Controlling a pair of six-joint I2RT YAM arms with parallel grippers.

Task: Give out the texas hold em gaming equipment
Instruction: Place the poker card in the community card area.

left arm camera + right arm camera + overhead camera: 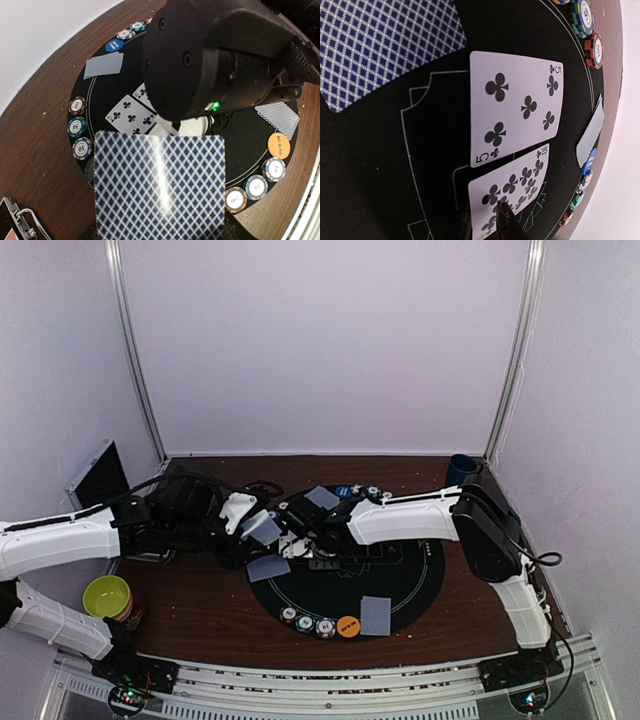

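While L gripper [255, 527] is clamped on a blue-backed card [160, 185], R gripper [487, 222] touches ten of clubs [512, 187] mid-desk; its grip I cannot tell. Dealing board cards; next: clean release.

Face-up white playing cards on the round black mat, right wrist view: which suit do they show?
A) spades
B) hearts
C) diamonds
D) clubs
D: the white five of clubs card and the white ten of clubs card beside it both carry black club pips.
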